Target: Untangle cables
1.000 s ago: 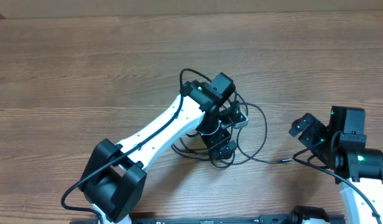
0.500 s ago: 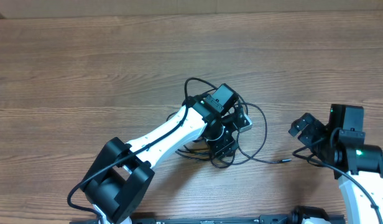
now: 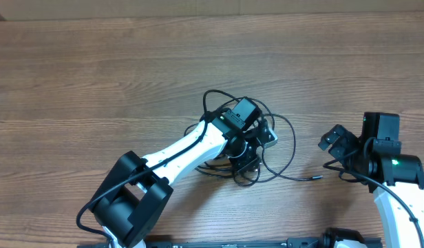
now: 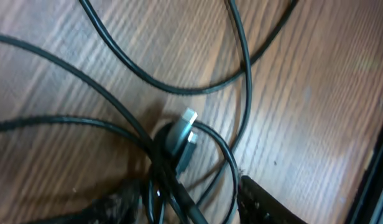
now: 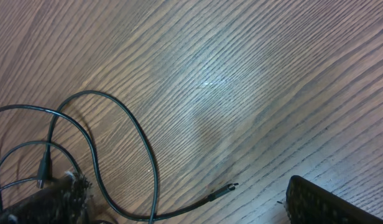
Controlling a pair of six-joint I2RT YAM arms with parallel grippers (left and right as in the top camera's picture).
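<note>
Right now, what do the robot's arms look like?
The left arm and right arm are white with chunky black joints and thin black wires. The left gripper and right gripper are black. A green light glows on the right arm.

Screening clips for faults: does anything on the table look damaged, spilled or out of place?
Nothing damaged or spilled. The cables lie knotted in one heap beneath the left claw, one plug end trailing loose beside it.

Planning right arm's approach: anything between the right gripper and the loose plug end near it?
Only bare table between right gripper and loose plug end, clearest in the right wrist view.
</note>
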